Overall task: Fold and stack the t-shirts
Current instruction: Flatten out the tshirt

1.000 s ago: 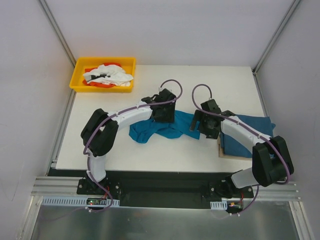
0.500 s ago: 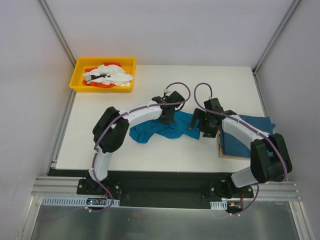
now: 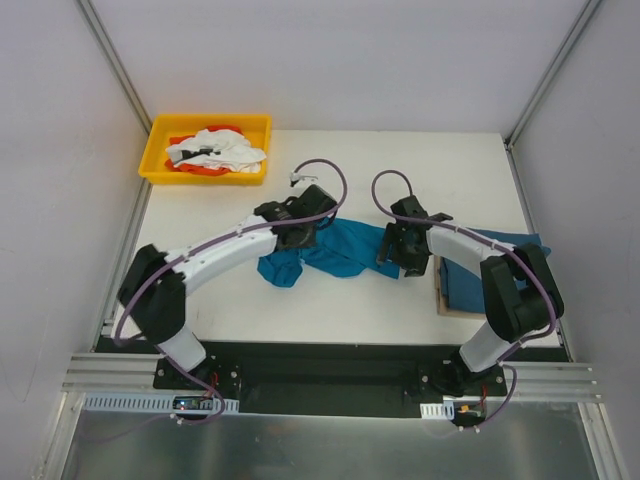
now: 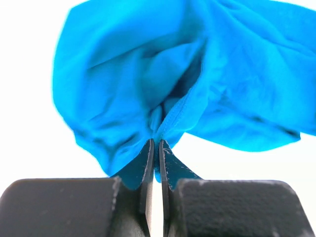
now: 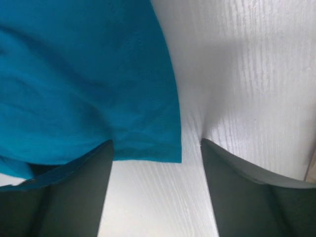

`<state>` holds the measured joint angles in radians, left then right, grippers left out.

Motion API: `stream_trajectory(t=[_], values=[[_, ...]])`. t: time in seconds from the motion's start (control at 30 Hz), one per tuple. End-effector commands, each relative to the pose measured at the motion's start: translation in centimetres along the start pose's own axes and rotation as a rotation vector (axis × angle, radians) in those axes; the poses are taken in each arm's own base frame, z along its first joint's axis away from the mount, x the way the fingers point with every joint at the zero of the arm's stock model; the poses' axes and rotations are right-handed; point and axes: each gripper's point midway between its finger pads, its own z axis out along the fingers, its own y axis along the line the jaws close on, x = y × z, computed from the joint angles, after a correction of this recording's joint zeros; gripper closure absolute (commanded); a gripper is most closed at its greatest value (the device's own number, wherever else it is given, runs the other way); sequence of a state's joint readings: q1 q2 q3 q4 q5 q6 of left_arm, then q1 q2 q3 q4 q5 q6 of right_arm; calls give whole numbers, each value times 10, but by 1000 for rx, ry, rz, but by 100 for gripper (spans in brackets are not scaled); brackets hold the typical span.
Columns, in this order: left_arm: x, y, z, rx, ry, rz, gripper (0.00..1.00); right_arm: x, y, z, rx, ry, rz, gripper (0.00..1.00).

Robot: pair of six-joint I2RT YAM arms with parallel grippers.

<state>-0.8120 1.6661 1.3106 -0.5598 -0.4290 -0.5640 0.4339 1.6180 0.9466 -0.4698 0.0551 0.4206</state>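
The crumpled blue t-shirt (image 3: pixel 340 255) lay in the middle of the desk (image 3: pixel 220 295), its long side running left to right. More t-shirts (image 3: pixel 465 285) sat folded on a brown board (image 3: pixel 441 303) at the right, partly behind the right arm (image 3: pixel 470 243). A yellow tray (image 3: pixel 200 179) of cloths (image 3: pixel 218 150) stood at the far left corner. The left arm (image 3: pixel 220 248) stretched across, and the left gripper (image 4: pixel 155 145) was pinched tight on a fold of the shirt. The right gripper (image 5: pixel 155 148) pointed down over the shirt's right edge, fingers wide apart, holding nothing.
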Motion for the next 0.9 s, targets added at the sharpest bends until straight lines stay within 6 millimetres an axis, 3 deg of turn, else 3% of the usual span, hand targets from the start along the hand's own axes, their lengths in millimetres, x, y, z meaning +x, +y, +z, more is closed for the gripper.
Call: stream_trajectory(t=[0.0,0.07,0.13,0.23,0.27,0.43,0.47,0.63,0.83,0.87], values=[[4,40,-37,-38,-86,-41,100,-8,-5,7,80,-10,40,30],[6,47,-51,-10,-111,-88,100,-5,-3,11,81,7,44,36],[19,57,-52,-17,-103,-107,100,0,0,15,77,24,36,39],[27,71,-61,-10,-127,-150,100,5,8,19,63,39,16,61],[25,76,-67,-3,-149,-167,100,3,12,19,49,37,12,64],[37,113,-60,-73,-149,-234,100,3,14,25,53,43,4,84],[35,125,-58,-95,-147,-277,100,1,15,25,47,37,-7,99],[38,141,-46,-112,-138,-328,100,-12,21,12,14,-22,-47,99],[14,141,-32,-50,-185,-365,100,-40,41,-9,-82,-133,-113,100],[8,142,-30,-38,-195,-376,100,-49,52,-14,-121,-164,-118,99]])
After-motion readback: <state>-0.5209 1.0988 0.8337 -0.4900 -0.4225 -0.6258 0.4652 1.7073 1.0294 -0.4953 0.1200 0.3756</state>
